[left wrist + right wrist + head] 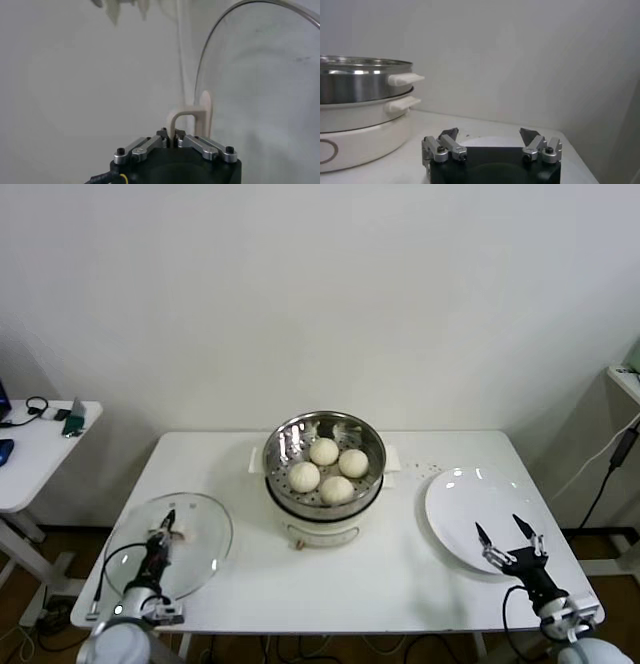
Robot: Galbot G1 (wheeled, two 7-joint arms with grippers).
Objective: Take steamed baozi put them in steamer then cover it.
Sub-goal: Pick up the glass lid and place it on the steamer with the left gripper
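Note:
Several cream-white baozi (pixel 328 469) lie in the shiny steel steamer (pixel 372 446) on its cream pot base at the table's middle. The steamer also shows in the right wrist view (pixel 360 80). A flat glass lid (pixel 205 549) lies at the table's front left. My left gripper (pixel 166 531) is shut on the lid's cream loop handle (pixel 187 117), seen close in the left wrist view with the lid's rim (pixel 210 45) beyond. My right gripper (pixel 505 534) is open and empty over the near edge of the white plate (pixel 470 504).
A small side table (pixel 40 446) with cables and a phone stands at the far left. Another shelf edge (pixel 628 379) and a black cable are at the far right. The wall is behind the table.

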